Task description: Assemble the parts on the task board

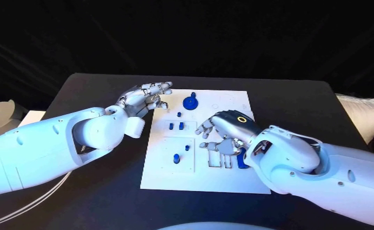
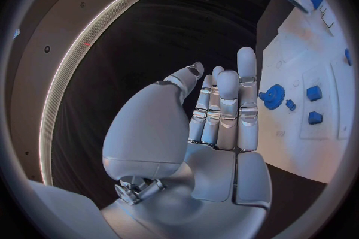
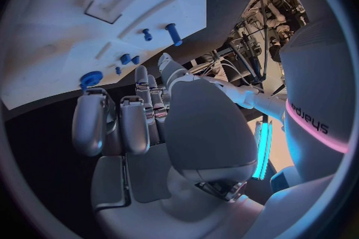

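Note:
The white task board (image 1: 167,178) lies mid-table. A round blue part (image 1: 192,102) sits near its far edge, with small blue parts (image 1: 176,126) just nearer and another blue part (image 1: 176,158) in a square recess. My left hand (image 1: 146,97) hovers at the board's far left corner, fingers straight and holding nothing; the left wrist view shows this hand (image 2: 221,122) beside the round part (image 2: 273,97). My right hand (image 1: 226,131) is spread above the board's right side, fingers pointing left and holding nothing. A blue part (image 1: 242,159) shows beside its wrist.
Slots and recesses are cut into the board under my right hand (image 3: 142,125), and the board (image 3: 45,29) carries several blue parts (image 3: 173,33) in the right wrist view. Black table (image 1: 93,86) surrounds the board on all sides.

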Robot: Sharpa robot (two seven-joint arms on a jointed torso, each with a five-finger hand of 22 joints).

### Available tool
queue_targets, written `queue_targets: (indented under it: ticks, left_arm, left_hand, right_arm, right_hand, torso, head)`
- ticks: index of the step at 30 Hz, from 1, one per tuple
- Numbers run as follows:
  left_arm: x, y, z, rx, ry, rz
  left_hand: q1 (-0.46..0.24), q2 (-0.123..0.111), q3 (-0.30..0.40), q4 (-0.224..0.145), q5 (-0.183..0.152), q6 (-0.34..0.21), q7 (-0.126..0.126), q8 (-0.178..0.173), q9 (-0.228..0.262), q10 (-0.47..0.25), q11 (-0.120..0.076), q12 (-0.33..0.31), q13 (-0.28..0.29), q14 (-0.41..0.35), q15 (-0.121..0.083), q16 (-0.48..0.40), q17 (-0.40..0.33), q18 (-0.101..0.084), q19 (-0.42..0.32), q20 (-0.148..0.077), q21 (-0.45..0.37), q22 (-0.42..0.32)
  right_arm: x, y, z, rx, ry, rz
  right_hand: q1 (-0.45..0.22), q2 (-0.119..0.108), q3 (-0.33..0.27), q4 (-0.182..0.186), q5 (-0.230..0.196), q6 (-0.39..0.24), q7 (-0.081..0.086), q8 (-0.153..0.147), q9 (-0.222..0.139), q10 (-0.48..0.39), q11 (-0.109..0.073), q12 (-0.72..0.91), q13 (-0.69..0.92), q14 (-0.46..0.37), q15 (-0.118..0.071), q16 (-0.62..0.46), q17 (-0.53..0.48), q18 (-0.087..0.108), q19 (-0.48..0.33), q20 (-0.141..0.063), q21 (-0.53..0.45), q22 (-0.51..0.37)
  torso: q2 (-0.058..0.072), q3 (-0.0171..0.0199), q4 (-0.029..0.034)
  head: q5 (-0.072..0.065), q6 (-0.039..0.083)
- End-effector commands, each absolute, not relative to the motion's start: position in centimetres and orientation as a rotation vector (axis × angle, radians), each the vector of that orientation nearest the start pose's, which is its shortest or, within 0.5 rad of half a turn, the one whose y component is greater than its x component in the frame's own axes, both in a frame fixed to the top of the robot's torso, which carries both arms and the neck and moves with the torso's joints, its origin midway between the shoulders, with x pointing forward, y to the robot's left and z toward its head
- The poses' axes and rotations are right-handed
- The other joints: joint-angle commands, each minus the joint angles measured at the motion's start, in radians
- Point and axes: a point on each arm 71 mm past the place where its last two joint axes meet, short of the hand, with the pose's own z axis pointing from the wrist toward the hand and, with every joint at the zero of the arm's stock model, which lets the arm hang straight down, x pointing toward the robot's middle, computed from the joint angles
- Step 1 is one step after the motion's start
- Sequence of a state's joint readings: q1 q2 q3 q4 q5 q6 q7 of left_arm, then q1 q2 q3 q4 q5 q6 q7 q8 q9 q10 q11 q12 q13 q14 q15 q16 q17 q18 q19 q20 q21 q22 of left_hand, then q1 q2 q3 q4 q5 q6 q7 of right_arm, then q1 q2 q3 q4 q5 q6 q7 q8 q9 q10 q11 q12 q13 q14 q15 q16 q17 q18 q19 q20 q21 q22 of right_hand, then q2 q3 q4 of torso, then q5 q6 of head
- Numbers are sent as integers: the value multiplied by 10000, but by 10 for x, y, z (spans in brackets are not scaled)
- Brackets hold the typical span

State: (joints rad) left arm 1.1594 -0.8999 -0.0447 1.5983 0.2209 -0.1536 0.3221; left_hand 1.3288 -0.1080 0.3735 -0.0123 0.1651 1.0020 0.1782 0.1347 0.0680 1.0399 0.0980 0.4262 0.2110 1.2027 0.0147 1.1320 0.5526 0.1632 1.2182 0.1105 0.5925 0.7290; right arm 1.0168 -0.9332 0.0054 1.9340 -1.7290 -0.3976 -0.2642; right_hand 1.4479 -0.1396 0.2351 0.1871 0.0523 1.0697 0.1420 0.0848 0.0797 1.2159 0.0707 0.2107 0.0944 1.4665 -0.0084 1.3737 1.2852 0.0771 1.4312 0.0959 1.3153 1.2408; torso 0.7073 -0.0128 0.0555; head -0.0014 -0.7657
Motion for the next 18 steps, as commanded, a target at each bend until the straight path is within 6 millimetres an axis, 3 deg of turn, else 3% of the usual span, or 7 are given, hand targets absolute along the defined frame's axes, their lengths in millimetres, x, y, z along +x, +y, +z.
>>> queue_targets:
  ticks: [1,3,5,6,7,12,18]
  left_arm:
    - [463,207,-199,-14044,15185,-17394]
    - [463,207,-199,-14047,15177,-17380]
    - [462,208,-200,-14060,15187,-17348]
    - [462,208,-201,-14068,15199,-17328]
    - [462,208,-201,-14073,15207,-17318]
    - [461,208,-203,-14089,15234,-17285]
    - [461,208,-205,-14118,15253,-17264]
  left_hand:
    - [12,51,2,-42,28,-79,18,57,5,-61,12,33,9,-74,22,1,-9,184,8,46,-64,-9]
    - [12,51,2,-42,28,-79,18,57,5,-61,12,33,9,-74,22,1,-9,184,8,46,-64,-9]
    - [12,51,2,-42,28,-79,18,57,5,-61,12,33,9,-74,22,1,-9,184,8,46,-64,-9]
    - [12,51,2,-42,28,-79,18,57,5,-61,12,33,9,-74,22,1,-9,184,8,46,-64,-9]
    - [12,51,2,-42,28,-79,18,57,5,-61,12,33,9,-74,22,1,-9,184,8,46,-64,-9]
    - [12,51,2,-42,28,-79,18,57,5,-61,12,33,9,-74,22,1,-9,184,8,46,-64,-9]
    - [12,51,2,-42,28,-79,18,57,5,-61,12,33,9,-74,22,1,-9,184,8,46,-64,-9]
  right_arm:
    - [373,-166,-192,-231,17139,7796]
    - [373,-181,-192,304,17495,7386]
    - [371,-194,-193,750,17797,6976]
    - [369,-202,-195,984,17990,6696]
    - [368,-207,-196,1125,18106,6509]
    - [359,-228,-204,1595,18662,5407]
    - [354,-237,-209,1413,19008,4427]
  right_hand:
    - [-131,-47,-126,153,78,183,-126,123,34,1069,-259,526,331,639,-203,392,507,-128,305,-161,479,586]
    - [-386,-144,-319,292,165,239,-232,174,46,1559,-376,896,639,666,-313,481,616,-158,371,-282,588,712]
    - [-804,-219,-645,518,542,307,-347,250,69,2014,-506,1476,1171,710,-423,627,799,-222,497,-407,812,985]
    - [-920,-234,-846,570,846,357,-426,316,98,2146,-580,2302,2071,725,-505,687,867,-243,538,-485,889,1075]
    - [-882,-119,-1163,570,1094,361,-584,422,157,1969,-612,4178,4276,738,-622,785,977,-266,578,-583,977,1179]
    - [-1326,165,-2001,927,1579,280,-503,649,344,2349,-645,9418,10183,839,-555,1262,1674,-371,746,-591,1349,1670]
    - [-1576,464,-2687,960,2094,94,-473,792,520,2474,-598,10945,12031,899,-529,1520,2070,-436,843,-519,1563,1955]
  torso:
    - [-34,-28,-67]
    - [-43,-26,-100]
    - [-53,-22,-138]
    - [-56,-22,-150]
    - [-65,-27,-166]
    - [-85,-56,-242]
    - [-98,-68,-296]
  head:
    - [-278,96]
    - [-332,132]
    - [-389,141]
    - [-410,144]
    - [-428,132]
    - [-512,97]
    - [-534,77]
